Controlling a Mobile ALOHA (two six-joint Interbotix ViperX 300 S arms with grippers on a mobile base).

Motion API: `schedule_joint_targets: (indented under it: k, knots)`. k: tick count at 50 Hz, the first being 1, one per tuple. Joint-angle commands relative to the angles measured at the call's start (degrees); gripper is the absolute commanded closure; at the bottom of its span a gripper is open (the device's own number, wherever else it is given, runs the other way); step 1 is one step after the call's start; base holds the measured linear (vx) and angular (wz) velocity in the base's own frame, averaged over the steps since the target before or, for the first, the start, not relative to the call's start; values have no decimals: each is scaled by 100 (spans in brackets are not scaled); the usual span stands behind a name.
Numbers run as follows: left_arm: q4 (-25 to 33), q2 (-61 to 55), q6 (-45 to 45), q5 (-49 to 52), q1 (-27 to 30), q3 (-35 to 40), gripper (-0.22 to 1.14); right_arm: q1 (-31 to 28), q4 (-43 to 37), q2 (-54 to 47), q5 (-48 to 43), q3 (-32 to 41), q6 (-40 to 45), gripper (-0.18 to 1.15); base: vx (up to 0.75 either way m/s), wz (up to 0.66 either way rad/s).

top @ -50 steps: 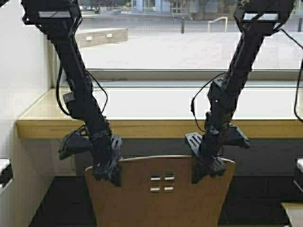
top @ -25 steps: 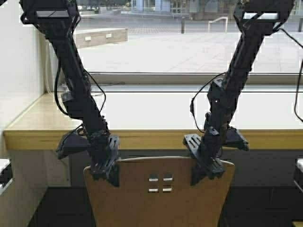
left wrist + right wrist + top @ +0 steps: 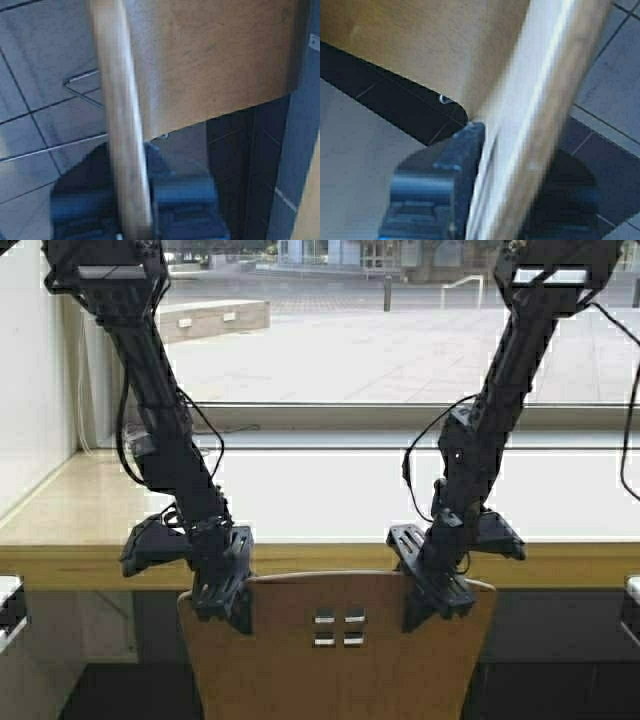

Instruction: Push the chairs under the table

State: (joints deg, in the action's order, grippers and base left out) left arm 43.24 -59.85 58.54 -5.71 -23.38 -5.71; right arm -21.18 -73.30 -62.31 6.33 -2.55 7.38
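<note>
Sunlit window counter's pale wooden tabletop [image 3: 80,510] waits ahead; left hand [image 3: 225,602] and right hand [image 3: 432,602] pinch tan plywood chair [image 3: 340,660], not yet tucked under.

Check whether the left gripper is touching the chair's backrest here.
Touching. In the left wrist view the chair backrest's top edge runs between the left gripper's jaws, which straddle it on both sides.

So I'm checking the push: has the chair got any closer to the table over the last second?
Yes. The chair, held at its top edge by the left claw and right claw, now reaches the table front edge; the robot drove forward.
</note>
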Motion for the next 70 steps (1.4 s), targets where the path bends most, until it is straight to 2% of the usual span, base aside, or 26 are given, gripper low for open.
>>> schedule_joint_targets:
  k: [1, 27, 44, 52, 56, 59, 63, 66, 70]
  knots:
    - [-35, 0, -220, -132, 9, 114, 87, -176, 114, -167, 18, 132, -158, 92, 28, 2]
    - [-35, 229, -281, -105, 35, -360, 87, -308, 413, 79, -44, -246, -185, 92, 23, -2]
    - [-35, 343, -308, -9, 53, -457, 87, -281, 431, 44, 220, -185, -193, 92, 13, 1]
    - [-35, 369, -308, 220, 70, -431, 82, -264, 580, 53, 281, -149, -202, 89, 6, -1]
    - [-62, 360, -334, 237, 70, -413, 73, -246, 589, 53, 308, -167, -202, 79, 3, 0]
    - [-79, 396, -413, 272, 70, -439, 61, -176, 589, 53, 404, -176, -202, 62, 1, 0]
    - [-88, 475, -615, 272, 70, -475, 36, -62, 580, 62, 782, -176, -211, 28, 0, 0]
    - [-79, 510, -756, 272, 70, -475, 16, 0, 554, 114, 914, -176, -202, 8, -1, -1]
    - [-70, 562, -835, 334, 70, -483, -8, -9, 413, 246, 817, -193, -193, -7, -1, -1]
